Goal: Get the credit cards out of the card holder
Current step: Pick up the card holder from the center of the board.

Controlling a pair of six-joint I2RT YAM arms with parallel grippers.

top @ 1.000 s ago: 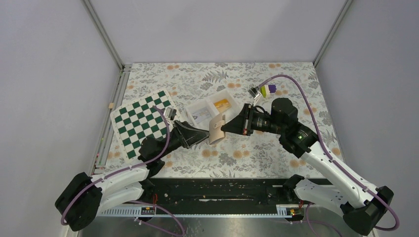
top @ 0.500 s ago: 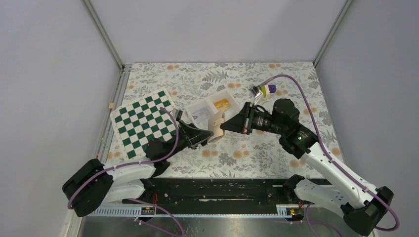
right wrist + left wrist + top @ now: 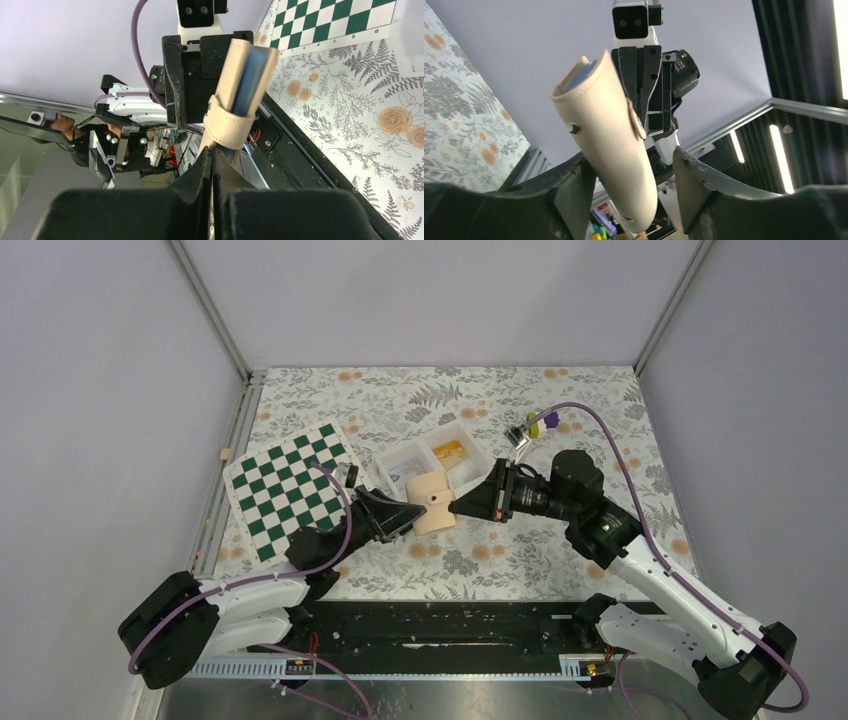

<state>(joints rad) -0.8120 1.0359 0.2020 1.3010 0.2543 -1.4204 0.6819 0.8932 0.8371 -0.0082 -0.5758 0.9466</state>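
1. The right claw (image 3: 212, 159) was shut, its fingertips pinched together on a tan edge of the booklet-like card holder (image 3: 235, 75), which had a tan cover and pale blue panels.
2. The left claw (image 3: 631, 155) stood partly open astride the opposite end of the card holder. One finger (image 3: 574, 185) lay against the tan cover, and a gap showed between the cover and the other finger.
3. The card holder was folded shut, with blue showing only along its open edge. A tan strap (image 3: 225, 125) crossed that edge, and a small round stud (image 3: 571, 128) sat on the cover. It hung between the two claws above the floral-patterned worktop (image 3: 520, 540). Whether credit cards sat inside could not be told.
4. Just beyond the card holder stood a white two-compartment plastic tray (image 3: 418, 438). Its right compartment held a small orange item (image 3: 450, 451). A pale flat item in the other compartment was too small to identify.
5. A green-and-white chequered board (image 3: 285, 490) lay flat on the worktop to the left of the tray, near the left arm.
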